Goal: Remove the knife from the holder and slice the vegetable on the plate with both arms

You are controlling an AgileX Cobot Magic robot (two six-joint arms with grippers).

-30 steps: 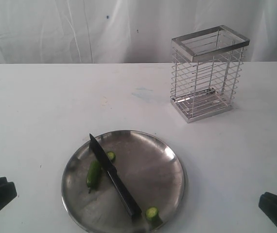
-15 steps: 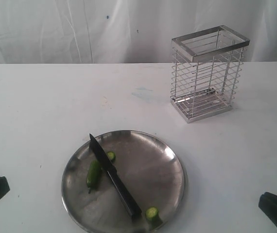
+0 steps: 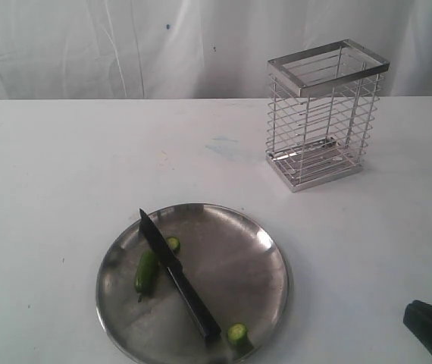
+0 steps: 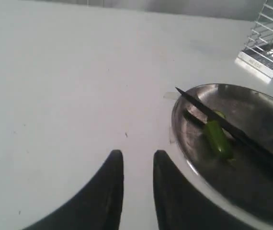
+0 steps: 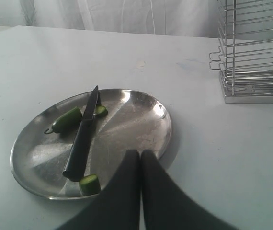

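**Knife down, pepper cut: hands off cleanly**

The white worktop [image 3: 64,152] is bare around the task's things. Far back on my right stands the wire holder [image 3: 324,114], upright and with nothing in it. The steel plate [image 3: 261,250] sits near me, well apart from the holder.

The knife [image 3: 178,284] lies flat across the plate. Its tip is at the far left rim and its handle near the close rim. The vegetable [image 3: 145,273] is in pieces on the plate: the stemmed piece lies just left of the blade, a small slice [image 3: 173,244] just right of it, and an end piece [image 3: 237,333] beside the handle.

My left fingers [image 4: 119,163] stand slightly apart and hold nothing, well above the worktop and well out to the left of the plate. My right fingers [image 5: 134,160] are pressed together, also empty, well to the right of the plate.

I judge the slicing done, or close to it, so the step in hand is keeping clear. To do that well, I should stay away from the rim rather than sweep past it, since a nudge would slide the light plate and roll the pieces. If another cut is wanted, my right takes the handle, never the blade, and my left pins the stemmed piece well back from the edge.
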